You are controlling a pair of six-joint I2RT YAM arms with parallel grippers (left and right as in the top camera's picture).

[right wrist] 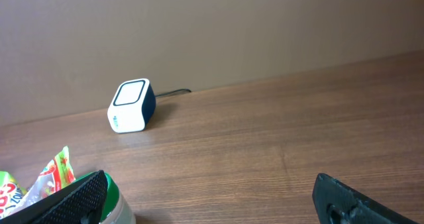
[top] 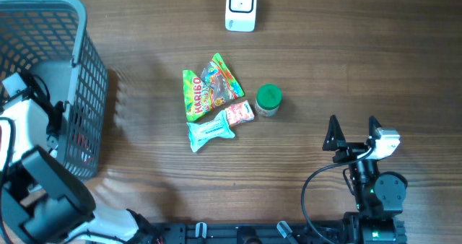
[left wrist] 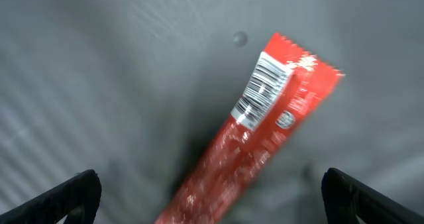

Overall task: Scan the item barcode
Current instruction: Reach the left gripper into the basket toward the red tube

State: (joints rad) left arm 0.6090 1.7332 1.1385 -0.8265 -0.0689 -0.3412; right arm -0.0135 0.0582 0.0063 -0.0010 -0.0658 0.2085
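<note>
A red snack packet [left wrist: 278, 98] with a white barcode [left wrist: 262, 91] facing up lies on the grey basket floor in the left wrist view, blurred. My left gripper [left wrist: 212, 184] hangs over its lower end, open, both fingers well clear of it. In the overhead view the left arm reaches over the grey mesh basket [top: 43, 13] at the far left. The white scanner [top: 240, 7] stands at the table's far edge and also shows as a small white scanner [right wrist: 131, 105] in the right wrist view. My right gripper [top: 353, 121] is open and empty at the near right.
A pile lies mid-table: a green Haribo bag [top: 193, 96], a colourful packet [top: 220, 79], a pink packet [top: 239, 113] and a light blue packet [top: 211, 131]. A green-lidded jar [top: 268, 99] stands beside them, just left of my right gripper's left finger [right wrist: 79, 197].
</note>
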